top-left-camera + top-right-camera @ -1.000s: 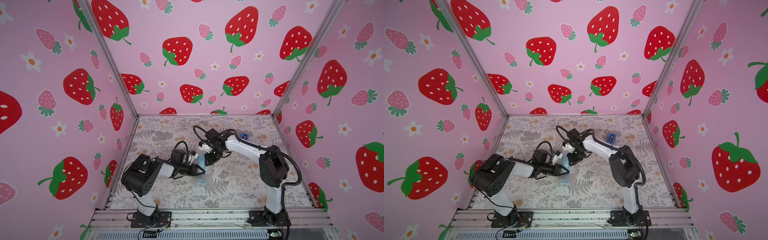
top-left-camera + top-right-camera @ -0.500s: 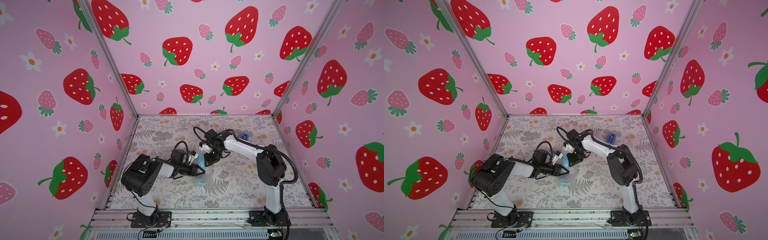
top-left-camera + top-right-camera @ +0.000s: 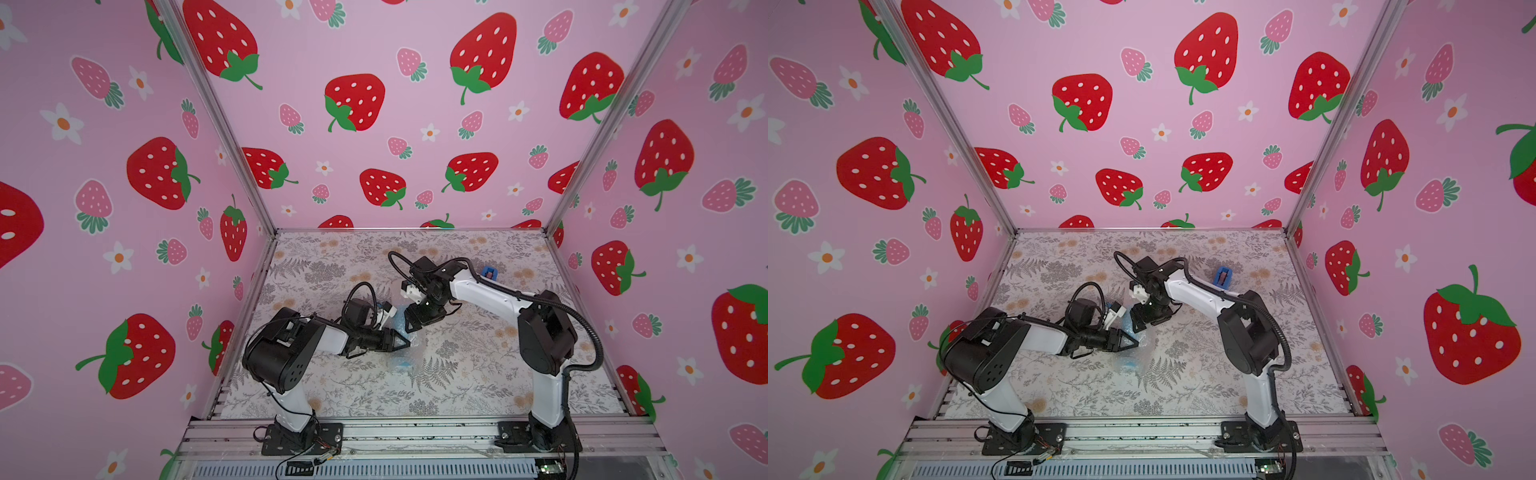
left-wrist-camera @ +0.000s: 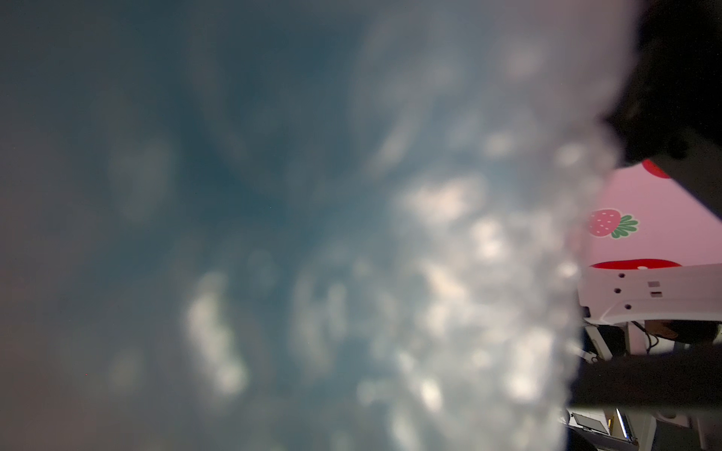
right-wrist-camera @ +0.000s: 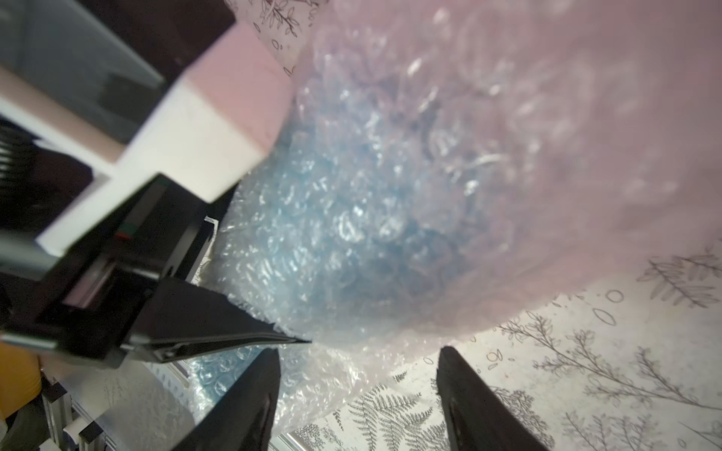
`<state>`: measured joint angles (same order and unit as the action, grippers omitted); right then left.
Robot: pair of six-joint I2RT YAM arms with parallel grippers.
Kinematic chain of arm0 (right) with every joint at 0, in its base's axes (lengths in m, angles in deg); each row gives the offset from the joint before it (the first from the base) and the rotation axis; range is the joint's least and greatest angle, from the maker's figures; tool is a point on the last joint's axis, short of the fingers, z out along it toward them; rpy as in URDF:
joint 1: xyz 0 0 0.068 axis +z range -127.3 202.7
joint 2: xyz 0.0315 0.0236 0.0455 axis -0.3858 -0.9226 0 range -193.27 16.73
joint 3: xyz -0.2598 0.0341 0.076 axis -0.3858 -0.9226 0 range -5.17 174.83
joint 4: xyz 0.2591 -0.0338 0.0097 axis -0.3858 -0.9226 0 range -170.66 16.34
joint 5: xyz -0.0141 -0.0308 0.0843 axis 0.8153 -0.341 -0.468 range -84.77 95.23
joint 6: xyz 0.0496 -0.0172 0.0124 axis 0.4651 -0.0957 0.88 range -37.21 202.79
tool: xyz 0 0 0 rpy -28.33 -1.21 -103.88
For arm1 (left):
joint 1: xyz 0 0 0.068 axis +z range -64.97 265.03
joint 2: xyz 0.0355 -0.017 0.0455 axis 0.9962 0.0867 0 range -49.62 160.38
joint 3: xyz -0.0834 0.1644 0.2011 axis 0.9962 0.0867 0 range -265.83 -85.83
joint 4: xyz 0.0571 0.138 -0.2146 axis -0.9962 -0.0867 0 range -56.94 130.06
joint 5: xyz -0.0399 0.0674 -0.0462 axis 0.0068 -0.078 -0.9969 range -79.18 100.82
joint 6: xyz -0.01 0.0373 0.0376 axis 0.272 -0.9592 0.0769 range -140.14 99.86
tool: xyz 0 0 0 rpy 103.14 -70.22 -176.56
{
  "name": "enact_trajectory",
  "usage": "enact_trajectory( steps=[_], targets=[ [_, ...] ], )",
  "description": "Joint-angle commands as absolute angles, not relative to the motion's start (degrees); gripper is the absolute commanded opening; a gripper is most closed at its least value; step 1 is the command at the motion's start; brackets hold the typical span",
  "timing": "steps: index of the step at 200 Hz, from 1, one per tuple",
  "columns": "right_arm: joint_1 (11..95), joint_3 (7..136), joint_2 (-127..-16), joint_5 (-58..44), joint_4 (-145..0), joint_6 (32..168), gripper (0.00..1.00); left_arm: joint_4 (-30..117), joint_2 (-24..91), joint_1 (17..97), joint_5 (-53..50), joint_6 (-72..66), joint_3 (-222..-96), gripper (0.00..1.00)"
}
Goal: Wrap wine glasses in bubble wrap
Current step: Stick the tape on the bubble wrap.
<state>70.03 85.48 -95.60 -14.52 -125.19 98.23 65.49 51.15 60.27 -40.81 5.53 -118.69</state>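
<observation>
The wine glass (image 5: 363,234) is a light-blue goblet, seen only as a blue shape through the bubble wrap (image 5: 449,136) bundled round it. In both top views the bundle (image 3: 415,348) (image 3: 1144,345) sits mid-table between the arms, with blue showing at its near end (image 3: 401,366). My left gripper (image 3: 405,341) is shut on the wrap from the left side. One of its black fingers (image 5: 218,328) presses into the bundle. Blurred wrap (image 4: 429,273) fills the left wrist view. My right gripper (image 5: 357,382) is open just behind the bundle, with a loose flap of wrap beside one finger (image 5: 250,402).
A darker blue tape dispenser (image 3: 489,272) (image 3: 1223,277) stands at the back right of the floral table (image 3: 478,374), behind the right arm. Pink strawberry walls close in the table on three sides. The right arm's white link (image 4: 644,296) shows past the wrap.
My right gripper has opened and let go of the wrap, staying close to the bundle. The left gripper and the bundle have not visibly moved.
</observation>
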Motion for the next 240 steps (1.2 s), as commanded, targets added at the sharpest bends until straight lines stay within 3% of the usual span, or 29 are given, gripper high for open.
enact_trajectory(
  steps=[1,32,78,147,240],
  targets=[
    [69.5,83.2,-91.5,-12.7,-126.3,99.0,0.67,63.5,51.5,60.4,-40.8,4.6,-118.9,0.49],
    [68.8,80.1,-86.9,-12.9,-125.0,99.0,0.65,63.3,51.3,60.5,-40.7,4.5,-118.8,0.49],
    [68.8,74.1,-83.2,-25.6,-113.1,101.9,0.52,63.3,50.9,60.5,-40.7,4.4,-118.6,0.49],
    [67.6,71.1,-86.0,-24.9,-104.6,106.8,0.26,63.2,50.5,60.6,-40.7,4.4,-118.5,0.49],
    [66.4,64.8,-86.7,-23.5,-99.4,108.6,0.23,63.2,50.4,60.6,-40.7,4.3,-118.4,0.49]
  ],
)
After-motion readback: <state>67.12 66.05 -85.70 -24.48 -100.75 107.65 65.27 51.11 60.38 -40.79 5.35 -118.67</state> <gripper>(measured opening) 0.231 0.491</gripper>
